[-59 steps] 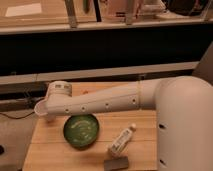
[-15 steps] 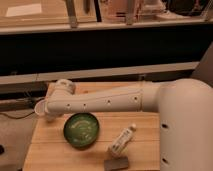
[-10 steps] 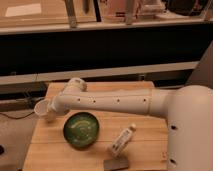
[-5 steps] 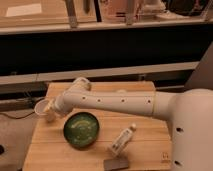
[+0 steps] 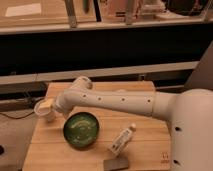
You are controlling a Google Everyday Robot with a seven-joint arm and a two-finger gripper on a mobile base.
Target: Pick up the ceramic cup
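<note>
The ceramic cup (image 5: pixel 43 111) is a small white cup standing at the left edge of the wooden table (image 5: pixel 145 127), left of the green plate (image 5: pixel 81 130). My white arm reaches across the table from the right. Its gripper (image 5: pixel 51 106) is at the cup's right side, right up against the rim. The arm's end hides where the gripper meets the cup, so I cannot tell if it has hold of it.
A white bottle (image 5: pixel 122 140) lies on its side right of the plate. A grey block (image 5: pixel 115 163) sits at the table's front edge. A dark counter with a ledge runs behind the table. The floor lies to the left.
The arm's wrist joint has swung up and to the right above the plate, while the gripper end stays at the cup. The cup, plate and bottle have not moved.
</note>
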